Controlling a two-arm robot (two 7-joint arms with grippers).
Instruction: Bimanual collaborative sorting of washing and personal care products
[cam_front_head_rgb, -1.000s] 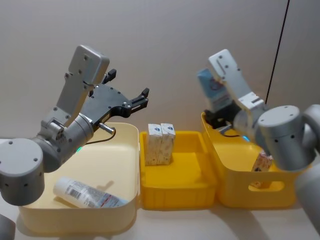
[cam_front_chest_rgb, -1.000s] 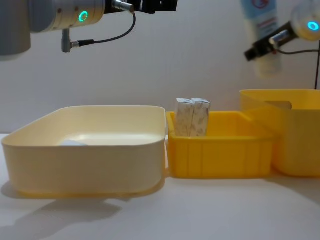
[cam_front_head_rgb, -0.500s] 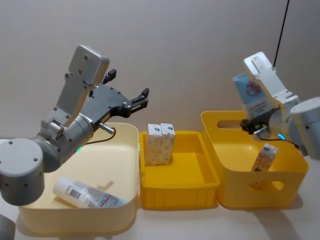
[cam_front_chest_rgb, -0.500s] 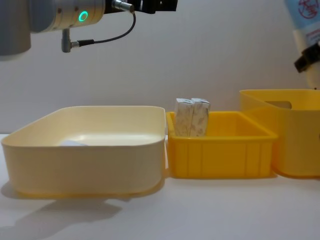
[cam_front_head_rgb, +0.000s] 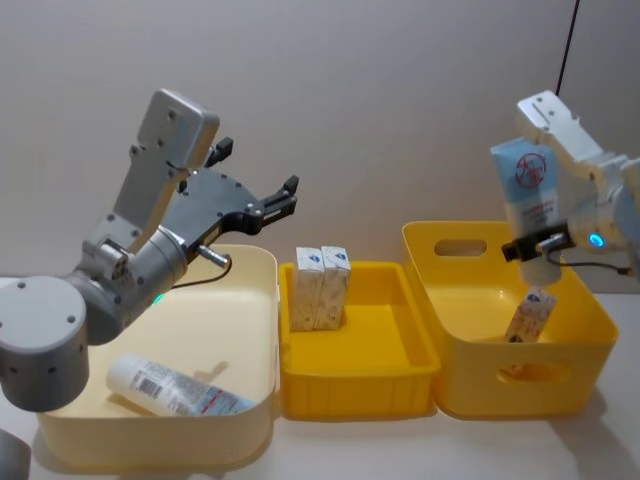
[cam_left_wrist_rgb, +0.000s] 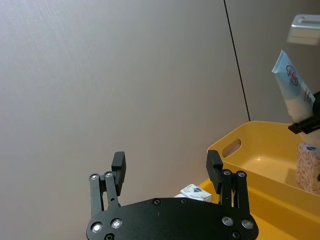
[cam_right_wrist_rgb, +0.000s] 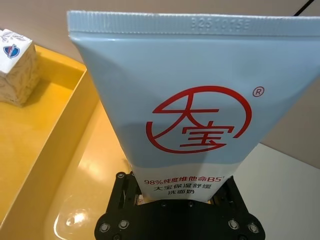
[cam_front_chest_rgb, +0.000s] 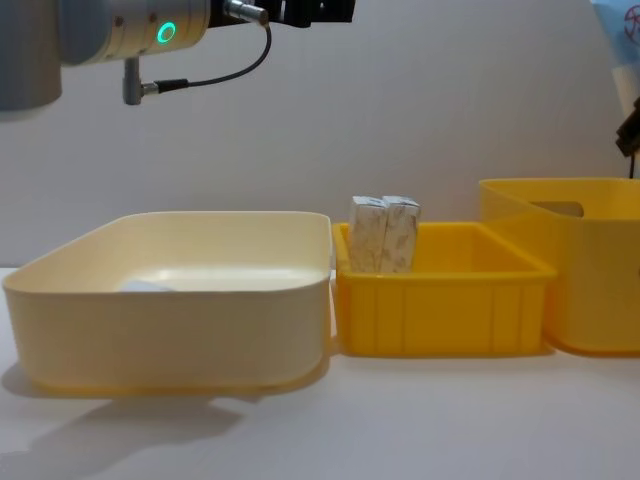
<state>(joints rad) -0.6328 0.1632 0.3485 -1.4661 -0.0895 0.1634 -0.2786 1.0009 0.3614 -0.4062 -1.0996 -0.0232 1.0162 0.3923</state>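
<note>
Carrying a tube: your right gripper (cam_front_head_rgb: 540, 262) clamps the pale blue tube (cam_front_head_rgb: 530, 190) cap-down above the deep yellow tub (cam_front_head_rgb: 560, 375), where one white carton (cam_front_head_rgb: 528, 316) leans. Next, probably lower it into the yellow tub, the left gripper (cam_front_head_rgb: 258, 180) staying spread wide above the cream tub (cam_front_head_rgb: 250, 420). Pale tabletop, plain wall.

My arms are grey, with rounded joints and boxy silver wrist housings. My left pincer (cam_front_head_rgb: 256, 186) is a flat black plate with silver screws and black fingers (cam_left_wrist_rgb: 118, 167). A black cable loops beneath. Green-blue rings glow on both wrists.
</note>
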